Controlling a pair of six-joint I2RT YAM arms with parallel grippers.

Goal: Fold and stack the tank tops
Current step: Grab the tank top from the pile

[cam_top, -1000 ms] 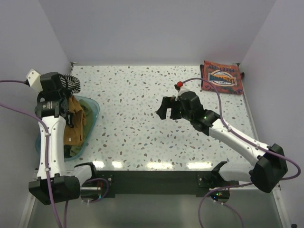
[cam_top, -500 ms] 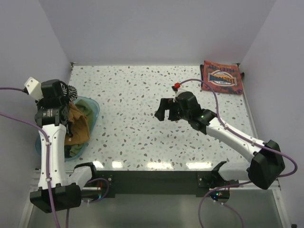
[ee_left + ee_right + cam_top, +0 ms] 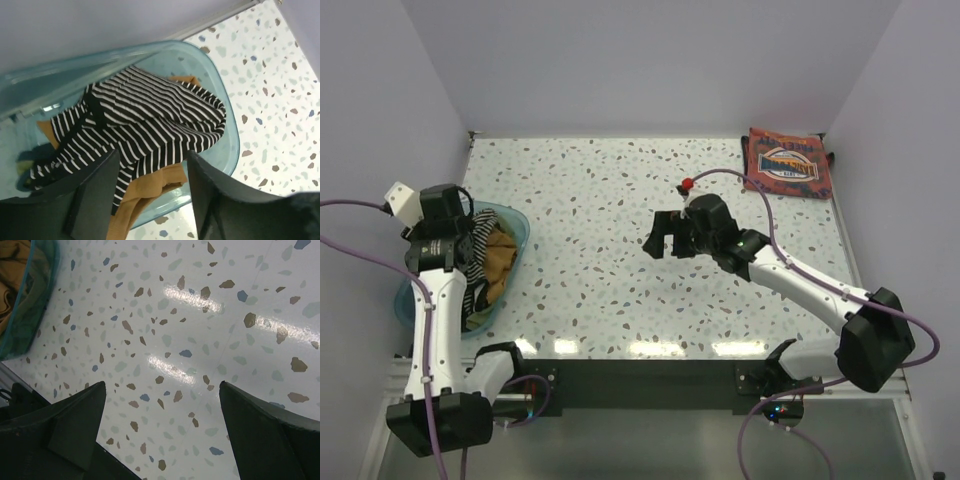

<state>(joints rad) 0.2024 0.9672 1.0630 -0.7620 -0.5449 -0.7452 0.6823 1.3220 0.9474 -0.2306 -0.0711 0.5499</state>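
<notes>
since a second ago the left arm has sunk toward the teal bin [image 3: 521,226], and the cloth it held up high now sits back inside, while the right arm has slid a little leftward. seen from above, the left gripper [image 3: 460,252] hangs over the bin with the striped tank top [image 3: 480,242] bunched under it on a mustard top [image 3: 498,264]. the rust-red tank top [image 3: 788,163] lies folded flat in the far right corner of the table [image 3: 590,200], probably as the start of the stack. the right gripper [image 3: 660,240] hovers mid-table, well apart from both, likely waiting to help spread the next garment. on the left wrist view, the left gripper [image 3: 152,200] has its fingers spread wide with nothing pinched. the striped tank top [image 3: 150,117] lies crumpled in the bin [image 3: 226,145] just beyond them, over the mustard top [image 3: 150,192], so a fresh grab looks due. on the right wrist view, the right gripper [image 3: 165,440] is likewise spread and empty above bare speckled table, with the bin [image 3: 30,310] at the upper left edge.
</notes>
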